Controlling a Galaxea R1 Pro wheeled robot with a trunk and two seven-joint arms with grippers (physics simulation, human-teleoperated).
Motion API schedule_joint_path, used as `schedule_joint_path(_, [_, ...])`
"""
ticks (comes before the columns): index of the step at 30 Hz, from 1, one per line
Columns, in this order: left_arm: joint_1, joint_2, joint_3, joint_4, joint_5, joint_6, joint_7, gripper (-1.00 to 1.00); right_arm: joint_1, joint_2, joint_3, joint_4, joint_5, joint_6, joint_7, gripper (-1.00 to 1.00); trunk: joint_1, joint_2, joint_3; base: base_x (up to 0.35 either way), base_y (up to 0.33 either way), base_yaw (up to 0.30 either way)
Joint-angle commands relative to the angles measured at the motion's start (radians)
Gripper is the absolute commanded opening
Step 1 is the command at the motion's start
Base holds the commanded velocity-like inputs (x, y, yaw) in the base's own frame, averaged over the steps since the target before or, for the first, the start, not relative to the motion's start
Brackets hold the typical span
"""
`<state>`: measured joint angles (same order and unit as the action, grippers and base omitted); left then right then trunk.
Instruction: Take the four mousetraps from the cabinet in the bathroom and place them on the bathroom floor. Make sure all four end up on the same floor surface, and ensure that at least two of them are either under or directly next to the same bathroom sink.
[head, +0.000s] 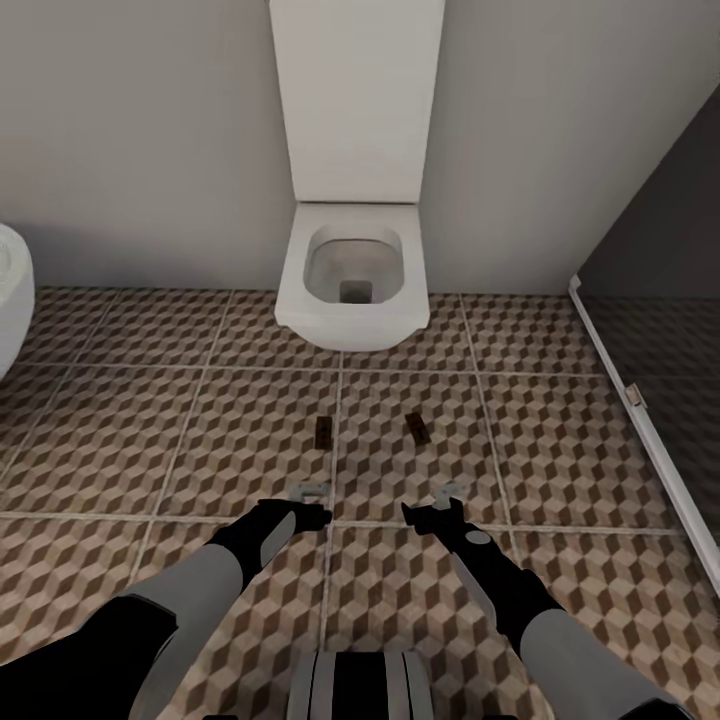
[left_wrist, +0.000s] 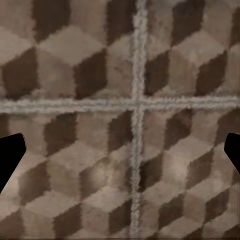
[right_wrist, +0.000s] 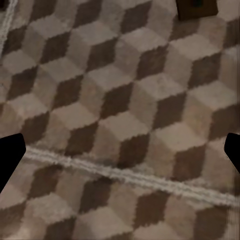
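Observation:
Two mousetraps lie flat on the bathroom floor (head: 150, 440) in front of the toilet: one (head: 324, 432) beside a grout line, the other (head: 418, 428) a little to its right. The right one's edge (right_wrist: 197, 9) shows in the right wrist view. My left gripper (head: 310, 492) hovers just short of the left mousetrap, open and empty, with its dark fingertips (left_wrist: 10, 157) wide apart over a grout crossing. My right gripper (head: 447, 492) hangs just short of the right mousetrap, also open and empty, its fingertips (right_wrist: 10, 157) far apart. The cabinet and the sink are out of view.
A white toilet (head: 352, 275) with a tall cistern stands against the grey back wall. A white rounded fixture's edge (head: 12, 295) shows at far left. A dark shower area behind a white threshold (head: 640, 415) runs along the right.

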<state>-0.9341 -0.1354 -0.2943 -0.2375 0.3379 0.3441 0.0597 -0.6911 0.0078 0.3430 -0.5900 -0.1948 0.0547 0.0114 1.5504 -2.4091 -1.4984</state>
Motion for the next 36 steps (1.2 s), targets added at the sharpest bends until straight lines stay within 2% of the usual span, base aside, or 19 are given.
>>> schedule_joint_path(1, [0.000, 0.001, -0.008, 0.003, 0.010, 0.005, 0.006, 1.00, 0.000, -0.002, 0.002, -0.001, -0.009, 0.004, 0.001, 1.00, -0.004, 0.007, 0.003, 0.000, 0.000, 0.000])
schedule_joint_path(10, [0.000, 0.004, -0.008, 0.037, 0.010, 0.002, 0.005, 1.00, 0.002, -0.016, 0.002, -0.001, -0.009, -0.001, 0.002, 1.00, -0.039, 0.070, 0.031, 0.000, 0.000, 0.000])
schedule_joint_path(19, [0.000, 0.006, -0.008, 0.090, 0.010, -0.008, 0.005, 1.00, 0.006, -0.062, 0.002, 0.000, -0.012, -0.053, 0.014, 1.00, -0.073, 0.133, 0.059, 0.000, 0.000, 0.000])
schedule_joint_path(26, [0.009, 0.006, -0.008, 0.108, 0.010, -0.042, 0.005, 1.00, 0.008, -0.086, 0.002, 0.003, -0.011, -0.068, 0.040, 1.00, -0.100, 0.182, 0.081, 0.000, 0.000, 0.000])
schedule_joint_path(36, [0.044, 0.008, -0.008, 0.128, 0.009, -0.076, 0.006, 1.00, 0.013, -0.099, 0.002, 0.055, -0.010, -0.103, 0.051, 1.00, -0.138, 0.252, 0.112, 0.000, 0.000, 0.000])
